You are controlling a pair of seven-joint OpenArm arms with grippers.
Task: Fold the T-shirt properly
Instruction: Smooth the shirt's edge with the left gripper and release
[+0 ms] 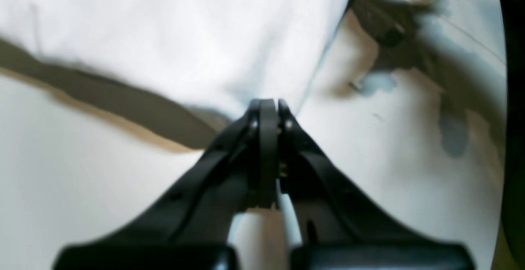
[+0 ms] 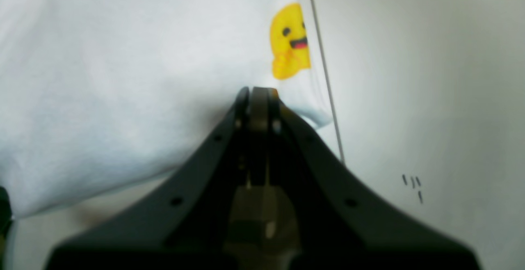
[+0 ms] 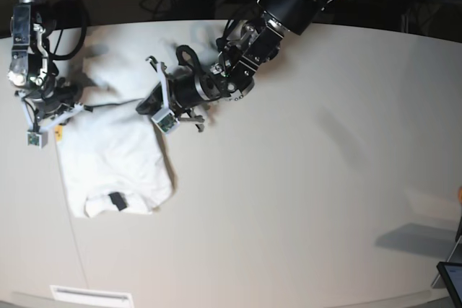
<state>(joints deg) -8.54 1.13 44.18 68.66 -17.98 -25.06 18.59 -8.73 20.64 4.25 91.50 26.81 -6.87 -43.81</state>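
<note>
While both pincers hold pinches of white cloth, the T-shirt [image 3: 115, 156] lies on the left part of the pale surface [image 3: 303, 178] in the base view, already narrowed into a rough rectangle with its small black neck label [image 3: 117, 200] at the near end.

The left pincer [image 1: 268, 104] is closed on the fabric's edge; its wrist view shows the cloth drawn up taut to the fingertips, with a dark shadow band beneath, so that part appears lifted off the surface. The right pincer [image 2: 256, 91] is likewise clamped on a hem corner, just below a yellow smiling-face print [image 2: 289, 42].

My judgement is that the step in hand is carrying the far edge over toward the label end. To do it well, the 2 arms should travel together at matching height and pace, keeping the edge between them straight but not stretched, then lower it so the corners meet squarely before letting go. Uneven travel would skew the fold or drag the layer underneath.

The cloth looks soft, matte and thin, with shallow creases and rounded, slightly puffy folded edges; it should drape readily and slip little. The surface is smooth, off-white, faintly scuffed with a few small dark marks [image 2: 412, 181], with a thin seam line [image 2: 324, 69] running past the shirt.
</note>
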